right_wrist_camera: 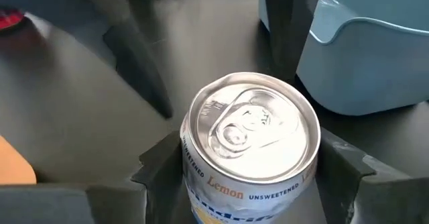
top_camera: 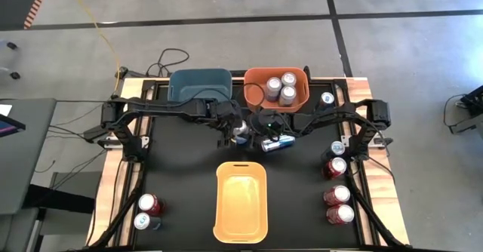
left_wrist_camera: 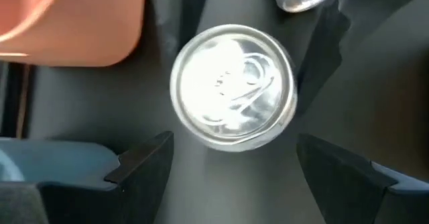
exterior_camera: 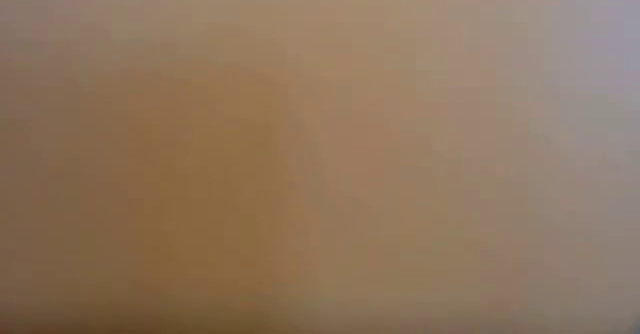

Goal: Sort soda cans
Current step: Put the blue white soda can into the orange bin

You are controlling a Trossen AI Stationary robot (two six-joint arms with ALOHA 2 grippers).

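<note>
1. My right gripper (top_camera: 277,142), counter (top_camera: 181,176) centre: fingers clamped on silver lemon soda can (right_wrist_camera: 249,150), upright.
2. My left gripper (top_camera: 235,133): fingers apart over upright silver-topped can (left_wrist_camera: 232,86).
3. Orange plastic bin (top_camera: 298,101) just beside; yellow bin (top_camera: 241,229) near.

We get the high view straight down over the whole surface (top_camera: 189,154) and both arms. Low view shows only a blurred tan wash. Left wrist view looks close down on a can top (left_wrist_camera: 232,84) ahead of its jaws. Right wrist view, very close, has a can (right_wrist_camera: 251,143) between its jaws; both share the blue bin (right_wrist_camera: 362,56).
</note>
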